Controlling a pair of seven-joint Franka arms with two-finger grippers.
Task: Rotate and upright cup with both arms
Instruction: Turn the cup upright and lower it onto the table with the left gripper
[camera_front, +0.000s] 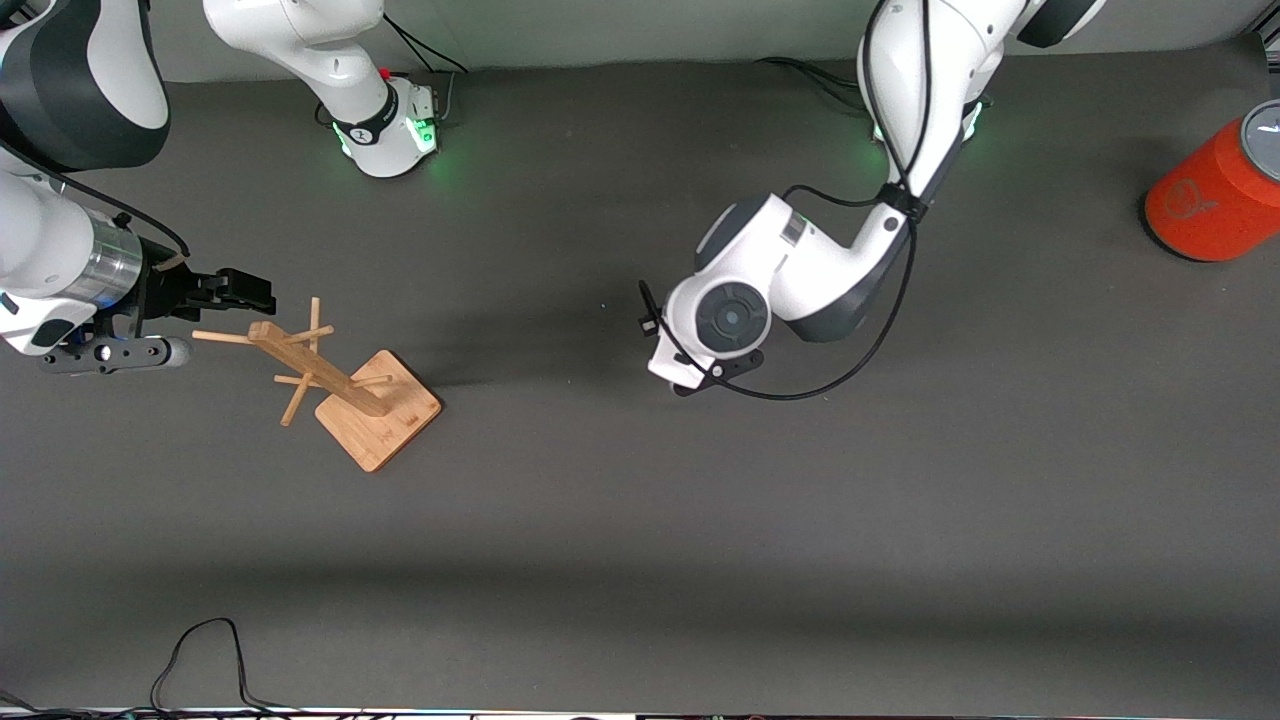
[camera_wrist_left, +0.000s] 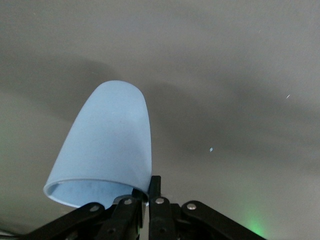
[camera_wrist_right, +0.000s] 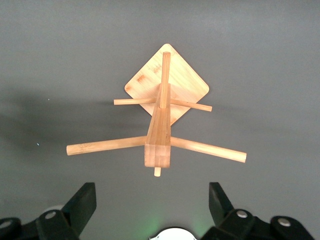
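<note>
Left gripper (camera_wrist_left: 146, 202) pinches the cup (camera_wrist_left: 107, 145) by its rim (over mid-table); right gripper (camera_wrist_right: 150, 202), spread wide, hangs over the rack (camera_wrist_right: 159, 117).

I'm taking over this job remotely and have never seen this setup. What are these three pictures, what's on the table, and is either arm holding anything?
You see two white jointed robot arms, each ending in a black two-finger gripper, working over a dark grey table.

The wide picture looks down from a high camera facing the robots. The other two come from cameras on each arm's wrist.

The left gripper is shut on the rim of a small pale blue handleless cup, held over the middle of the table. In the wide view the arm's wrist hides the cup.

The right gripper is open and empty, over a bamboo cup rack with pegs on a square base, which stands toward the right arm's end of the table.

A large orange cylinder with a grey top sits at the left arm's end.
</note>
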